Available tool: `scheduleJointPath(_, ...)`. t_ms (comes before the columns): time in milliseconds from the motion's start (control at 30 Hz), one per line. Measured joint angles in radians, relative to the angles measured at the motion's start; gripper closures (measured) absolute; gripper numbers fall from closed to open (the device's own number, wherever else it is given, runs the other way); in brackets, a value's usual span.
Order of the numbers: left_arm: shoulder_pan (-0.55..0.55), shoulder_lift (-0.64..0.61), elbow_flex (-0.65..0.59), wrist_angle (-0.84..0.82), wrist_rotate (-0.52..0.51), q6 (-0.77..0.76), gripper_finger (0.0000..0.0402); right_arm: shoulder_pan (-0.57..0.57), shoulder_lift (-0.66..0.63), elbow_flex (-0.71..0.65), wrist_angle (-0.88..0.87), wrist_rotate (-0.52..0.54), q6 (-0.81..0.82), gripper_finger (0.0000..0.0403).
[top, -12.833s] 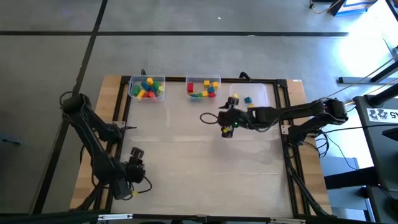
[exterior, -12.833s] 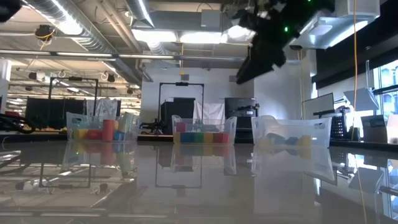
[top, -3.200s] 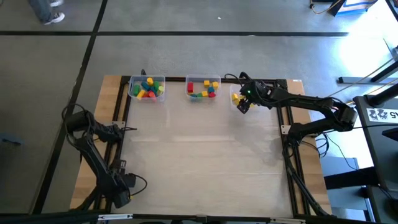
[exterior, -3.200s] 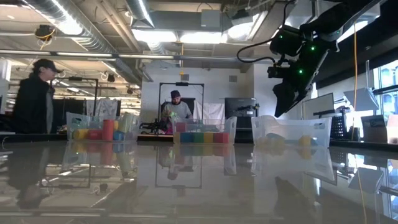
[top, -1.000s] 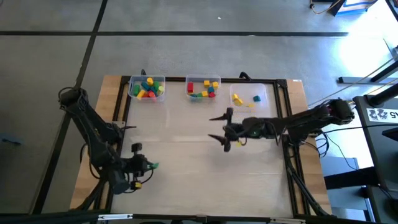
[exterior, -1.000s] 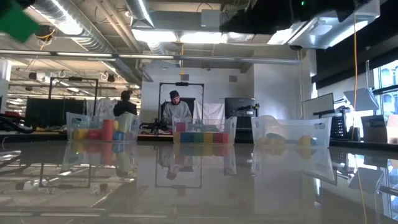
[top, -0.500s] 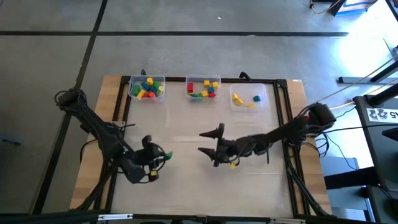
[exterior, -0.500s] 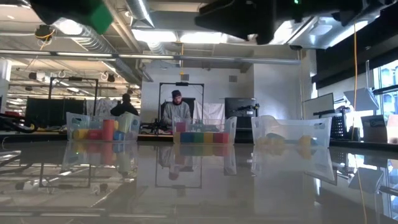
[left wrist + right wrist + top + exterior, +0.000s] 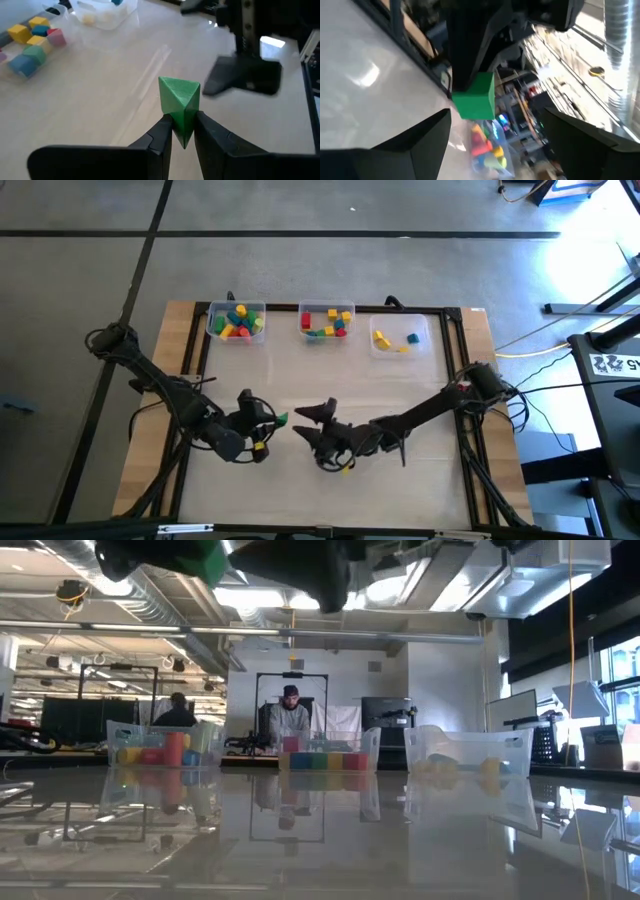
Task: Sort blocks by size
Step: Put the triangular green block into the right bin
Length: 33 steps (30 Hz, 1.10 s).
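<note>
My left gripper (image 9: 273, 421) is shut on a green block (image 9: 282, 419) high over the table's near middle. The block also shows in the left wrist view (image 9: 180, 97), in the right wrist view (image 9: 476, 96) and at the top of the low view (image 9: 208, 560). My right gripper (image 9: 310, 423) stands wide open just right of the block, facing it and touching nothing; its fingers (image 9: 405, 145) spread on either side in its own wrist view. Other blocks lie in three clear bins at the far edge. My left gripper pinches the green block between its two fingertips (image 9: 165, 127), on two opposite faces near the block's lower end (image 9: 183, 131). The fingers come slanting down from the table's left. The block stands out beyond the fingertips, lifted well clear of the table.
Three clear bins stand along the far edge: left (image 9: 237, 321), middle (image 9: 326, 320) and right (image 9: 398, 338), each with coloured blocks. The two arms nearly meet over the near middle. Two people (image 9: 290, 710) show in the room behind the table.
My left gripper has closed on the green block and carried it toward the table's right edge and a little toward the far edge, lifting it. My right gripper, open, has gone toward the table's left and near edges, closing on the left gripper and the block.
</note>
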Motion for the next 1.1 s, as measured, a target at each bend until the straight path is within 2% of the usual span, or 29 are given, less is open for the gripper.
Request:
scheduleJointPath(100, 0.009, 0.000, 0.000, 0.018, 0.000, 0.017, 0.0336, -0.001, 0.040, 0.057, -0.031, 0.051, -0.018, 0.0086)
scheduleJointPath(267, 0.018, 0.000, 0.000, 0.034, 0.000, 0.031, 0.0336, -0.003, 0.079, 0.121, -0.067, 0.053, -0.019, 0.0086)
scheduleJointPath(833, 0.036, 0.000, 0.000, 0.107, 0.000, 0.084, 0.0336, -0.025, 0.093, 0.173, -0.066, 0.043, -0.045, 0.0087)
scheduleJointPath(967, 0.036, 0.000, 0.000, 0.110, 0.000, 0.084, 0.0336, -0.033, 0.093, 0.176, -0.068, 0.042, -0.049, 0.0107)
scheduleJointPath(1100, 0.036, 0.000, 0.000, 0.111, -0.002, 0.084, 0.0336, -0.036, 0.093, 0.176, -0.074, 0.033, -0.050, 0.0146)
